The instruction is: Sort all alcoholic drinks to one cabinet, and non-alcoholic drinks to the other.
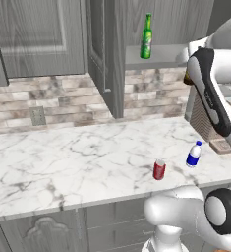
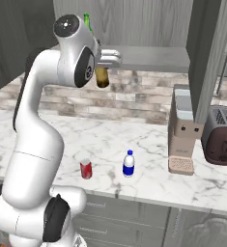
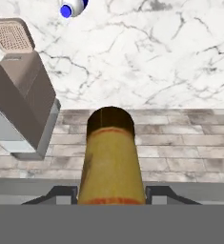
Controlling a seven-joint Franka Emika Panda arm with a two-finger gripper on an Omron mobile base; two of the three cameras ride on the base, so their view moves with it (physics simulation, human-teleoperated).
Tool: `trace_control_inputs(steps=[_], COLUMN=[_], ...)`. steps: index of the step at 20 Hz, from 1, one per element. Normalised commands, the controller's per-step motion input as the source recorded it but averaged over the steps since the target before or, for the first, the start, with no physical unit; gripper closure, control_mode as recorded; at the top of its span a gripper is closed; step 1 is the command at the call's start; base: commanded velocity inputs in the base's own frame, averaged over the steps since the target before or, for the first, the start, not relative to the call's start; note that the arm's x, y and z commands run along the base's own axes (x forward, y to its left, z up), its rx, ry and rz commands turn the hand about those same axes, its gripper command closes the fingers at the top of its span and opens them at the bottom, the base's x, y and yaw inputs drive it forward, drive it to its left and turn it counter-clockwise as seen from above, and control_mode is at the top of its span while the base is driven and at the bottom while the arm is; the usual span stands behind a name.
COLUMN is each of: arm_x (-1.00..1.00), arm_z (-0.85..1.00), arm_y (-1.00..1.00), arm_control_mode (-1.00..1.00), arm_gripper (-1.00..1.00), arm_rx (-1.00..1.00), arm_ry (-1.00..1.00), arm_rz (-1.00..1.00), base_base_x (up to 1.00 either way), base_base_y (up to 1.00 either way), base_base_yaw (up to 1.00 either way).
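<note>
On my marble counter (image 1: pixel 63 152) stand a red can (image 1: pixel 159 170), a white bottle (image 1: pixel 193 154) and a coffee machine (image 2: pixel 184 130). The green bottle (image 1: pixel 146 37) stands on the cabinet shelf (image 1: pixel 158 58).

Even, diffuse rendered lighting, moderately bright, with no single visible source. The marble counter (image 1: pixel 77 157) reads pale and evenly lit, without glare. Soft, faint shadows sit at the bases of the can (image 1: pixel 159 170) and the white bottle (image 1: pixel 193 154). The cabinet (image 1: pixel 38 39) fronts are darker grey. All views are slightly soft and low in resolution, with blocky edges. In the hand view the amber bottle (image 3: pixel 111 162) looms close, its label texture smeared; straight lines stay straight at the borders.
</note>
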Motion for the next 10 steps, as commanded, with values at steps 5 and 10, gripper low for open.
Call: trace_control_inputs(steps=[5, 10], arm_x=[0.65, 0.79], arm_z=[0.31, 0.09], arm_y=[0.21, 0.00], arm_control_mode=[-1.00, -1.00], arm_gripper=[1.00, 1.00], arm_rx=[-0.10, -0.03], arm_ry=[-0.03, 0.00], arm_rz=[0.10, 0.02], base_base_x=[0.00, 0.00], base_base_y=[0.00, 0.00], base_base_yaw=[0.00, 0.00])
